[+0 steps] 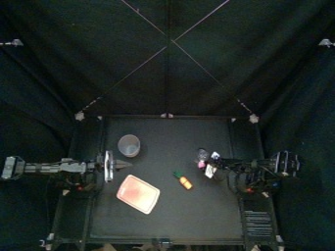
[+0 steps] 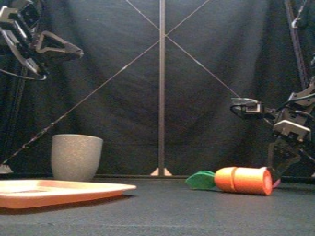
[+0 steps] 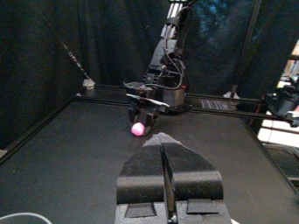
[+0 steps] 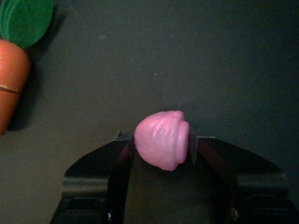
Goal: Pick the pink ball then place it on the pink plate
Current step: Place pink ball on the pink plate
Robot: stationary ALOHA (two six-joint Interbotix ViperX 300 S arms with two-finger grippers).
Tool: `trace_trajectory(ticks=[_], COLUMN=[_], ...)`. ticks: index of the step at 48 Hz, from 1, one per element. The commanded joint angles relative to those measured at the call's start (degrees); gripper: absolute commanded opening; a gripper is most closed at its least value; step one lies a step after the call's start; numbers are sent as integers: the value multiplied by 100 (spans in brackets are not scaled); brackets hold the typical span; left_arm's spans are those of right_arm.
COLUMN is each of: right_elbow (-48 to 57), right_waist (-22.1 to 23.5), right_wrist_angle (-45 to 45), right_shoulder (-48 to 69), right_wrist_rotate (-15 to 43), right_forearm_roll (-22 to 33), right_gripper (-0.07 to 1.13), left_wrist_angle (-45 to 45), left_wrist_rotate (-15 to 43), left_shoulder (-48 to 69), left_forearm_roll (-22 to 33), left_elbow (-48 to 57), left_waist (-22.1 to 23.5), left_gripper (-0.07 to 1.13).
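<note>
Pink ball (image 4: pixel 163 140) is pinched between the two jaws of your right gripper (image 4: pixel 163 150), out toward the table's 3 o'clock side in the top view; it touches the tabletop. An orange toy carrot (image 1: pixel 185 181) lies near, at the gripper's 8 o'clock. Your pink plate (image 1: pixel 139 193) lies toward 7 o'clock, well apart from the ball, with the grey cup (image 1: pixel 128 145) at 10 o'clock. Your left gripper (image 3: pixel 163 149) rests at 9 o'clock, jaws pressed together.

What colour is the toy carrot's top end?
Green; the orange toy carrot's top shows best in front view.
</note>
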State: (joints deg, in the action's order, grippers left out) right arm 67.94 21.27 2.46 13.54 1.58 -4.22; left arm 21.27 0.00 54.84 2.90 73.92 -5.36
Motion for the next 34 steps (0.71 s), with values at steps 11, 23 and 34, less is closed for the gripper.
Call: trace_trajectory(ticks=[11, 23, 34], right_elbow=[-1582, -3349, -4966], right_waist=[-1239, -2171, -2435], right_wrist_angle=[79, 563, 606], right_shoulder=[167, -1345, -2971], right_wrist_rotate=[-26, -18, -18], right_forearm_roll=[9, 167, 220], right_gripper=[66, 66, 66], left_wrist_angle=[44, 53, 44], left_wrist_rotate=[9, 18, 9], left_shoulder=[-9, -9, 0], left_forearm_roll=[9, -9, -9], left_elbow=[-44, -44, -53], left_waist=[-18, -9, -9], left_gripper=[-1, -1, -1])
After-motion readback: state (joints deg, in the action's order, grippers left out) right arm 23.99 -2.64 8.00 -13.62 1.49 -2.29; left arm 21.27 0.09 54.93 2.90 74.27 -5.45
